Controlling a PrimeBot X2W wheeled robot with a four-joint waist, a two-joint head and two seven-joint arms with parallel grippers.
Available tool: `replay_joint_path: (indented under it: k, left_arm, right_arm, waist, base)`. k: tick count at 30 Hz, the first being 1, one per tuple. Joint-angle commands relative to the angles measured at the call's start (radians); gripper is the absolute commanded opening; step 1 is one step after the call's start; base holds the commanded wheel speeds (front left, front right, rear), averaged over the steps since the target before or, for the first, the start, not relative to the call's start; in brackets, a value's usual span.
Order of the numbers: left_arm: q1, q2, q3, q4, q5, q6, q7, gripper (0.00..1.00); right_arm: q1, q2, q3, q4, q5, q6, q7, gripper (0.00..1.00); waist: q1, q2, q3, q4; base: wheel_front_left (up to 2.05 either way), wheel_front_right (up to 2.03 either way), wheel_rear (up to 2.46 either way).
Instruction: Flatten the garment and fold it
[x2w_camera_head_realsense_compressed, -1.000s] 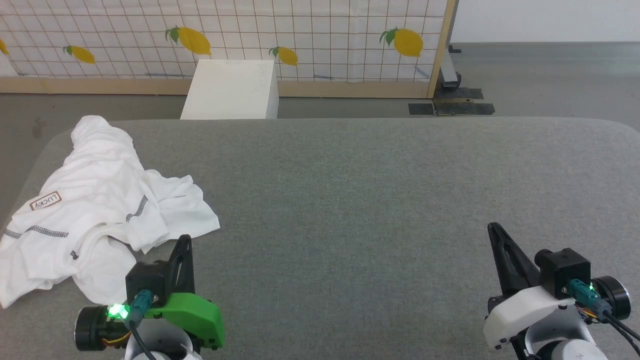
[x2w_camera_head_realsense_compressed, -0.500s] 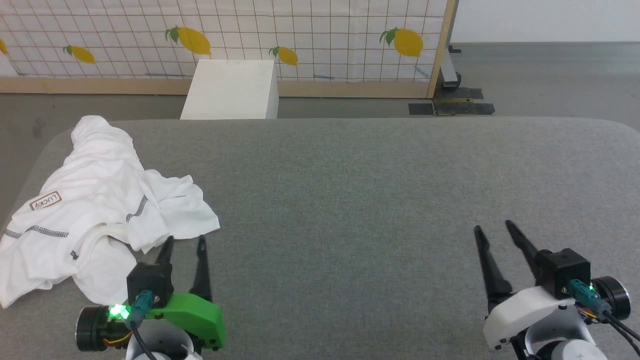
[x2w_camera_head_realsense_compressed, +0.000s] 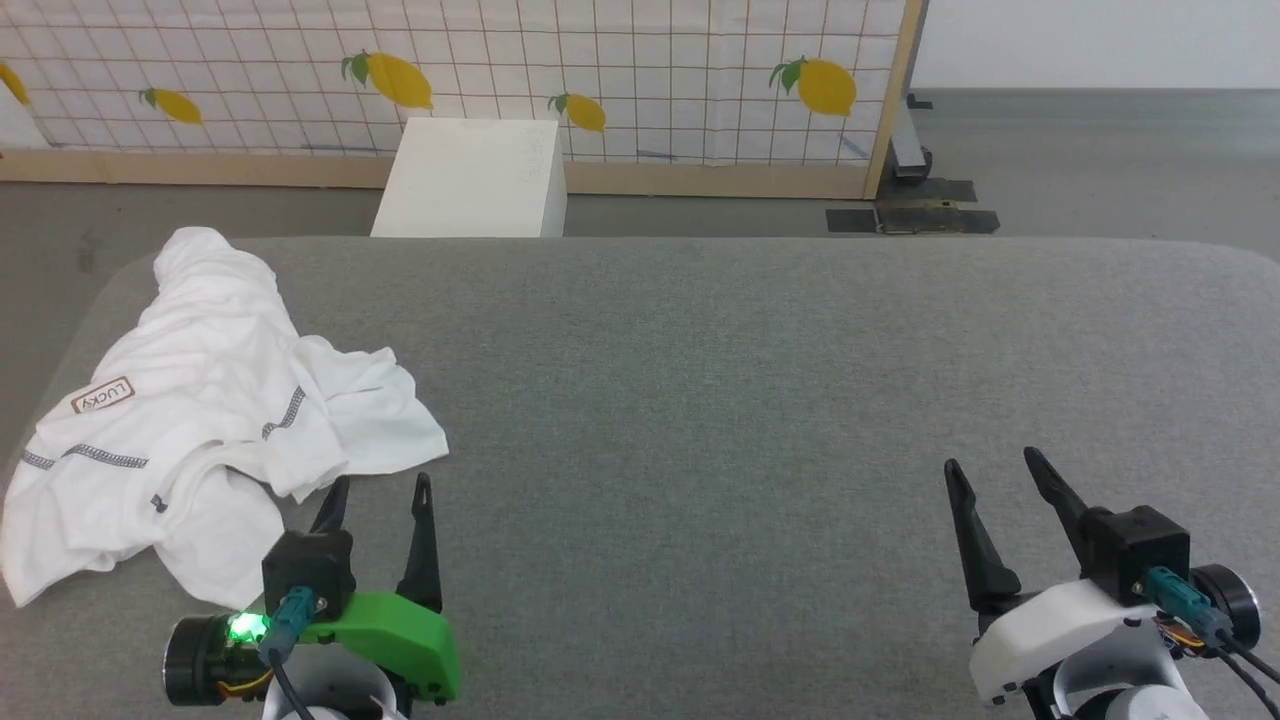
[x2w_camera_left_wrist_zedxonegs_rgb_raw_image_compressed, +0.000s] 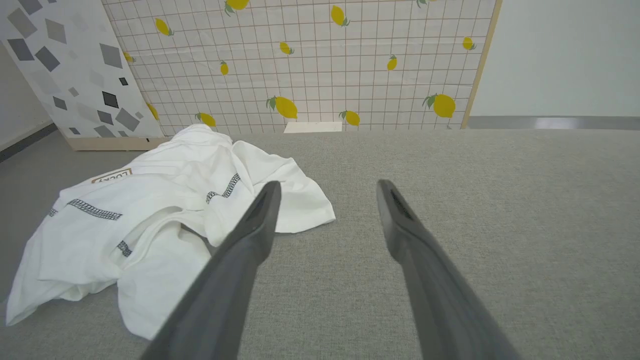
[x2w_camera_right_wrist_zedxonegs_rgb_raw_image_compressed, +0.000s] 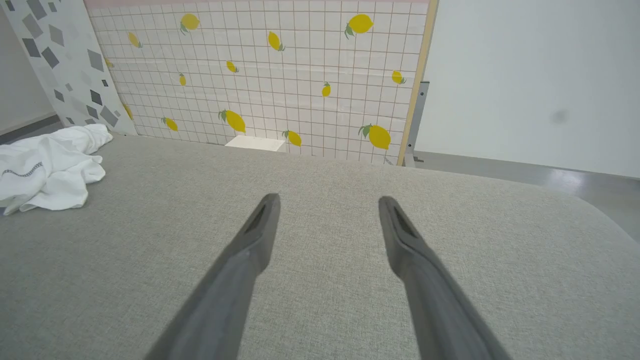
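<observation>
Both left claw (x2w_camera_head_realsense_compressed: 382, 481) and right claw (x2w_camera_head_realsense_compressed: 990, 460) gape empty; garment (x2w_camera_head_realsense_compressed: 200, 385) bunched, sleeves seemingly buried.

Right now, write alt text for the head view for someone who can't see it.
A crumpled white garment lies at the left end of a grey table. The left gripper, close by the cloth, and the right gripper, far to the other side, are open and empty. A white box stands beyond the table.
</observation>
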Motion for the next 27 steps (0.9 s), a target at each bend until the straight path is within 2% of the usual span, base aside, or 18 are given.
replay_joint_path:
  k: [1, 25, 27]
  left_arm:
    - [-0.005, 0.0, -0.004, 0.004, -0.009, 0.008, -0.01, 1.0]
    - [0.003, -0.001, -0.012, 0.011, -0.041, 0.039, -0.06, 1.0]
    - [0.006, -0.001, -0.016, 0.013, -0.05, 0.048, -0.074, 1.0]
  right_arm:
    - [0.01, 0.0, -0.002, 0.007, 0.015, 0.0, -0.012, 1.0]
    - [0.021, 0.0, 0.008, 0.037, 0.067, 0.0, -0.062, 1.0]
    - [0.025, 0.0, 0.009, 0.05, 0.081, -0.001, -0.076, 1.0]
  waist:
    - [0.0, 0.0, 0.0, 0.008]
    - [0.0, 0.0, 0.009, 0.147]
    - [0.0, 0.0, 0.009, 0.193]
  base:
    - [0.0, 0.0, 0.0]
    - [0.0, 0.0, 0.0]
    - [0.0, 0.0, 0.0]
